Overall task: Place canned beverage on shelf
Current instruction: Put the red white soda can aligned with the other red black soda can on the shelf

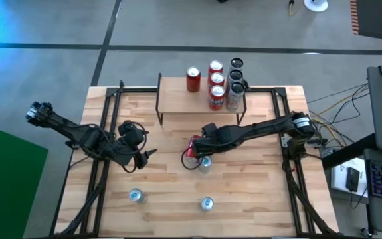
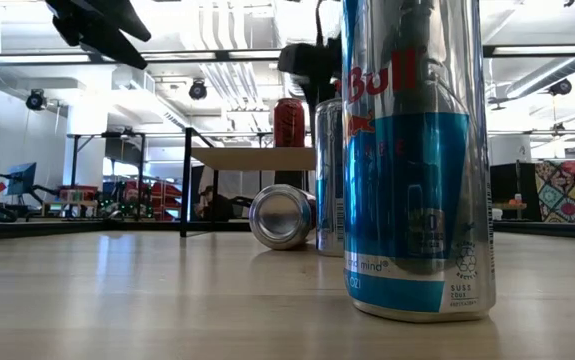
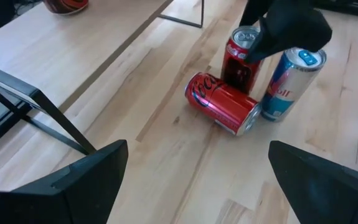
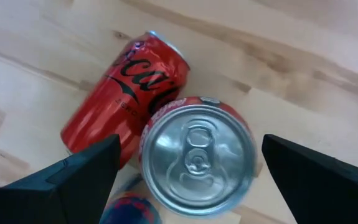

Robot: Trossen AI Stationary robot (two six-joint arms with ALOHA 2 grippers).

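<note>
The right gripper point(image 4: 188, 171) hangs directly above an upright red can point(image 4: 197, 155), its jaws spread wide; one finger point(image 4: 73, 177) stands on each side of the can top and neither touches it. Just beside that can, on the far side from the jaws' opening line, a second red can point(image 4: 122, 90) lies on its side on the table point(image 1: 257, 172). A blue-and-silver can point(image 3: 287, 84) stands upright next to both, partly under the right gripper.

The left gripper point(image 3: 197, 177) hovers above the table, well apart from this cluster, with its jaws open and nothing between them; the three cans lie ahead of its fingers.

The shelf point(image 1: 177, 96) stands at the far edge of the table, beyond the right gripper. It carries one red can point(image 1: 192, 78) set apart and a tight group of cans point(image 1: 225, 83) at its right end. Two more blue-and-silver cans point(image 1: 135, 195) stand near the front edge of the table, well clear of either gripper.
</note>
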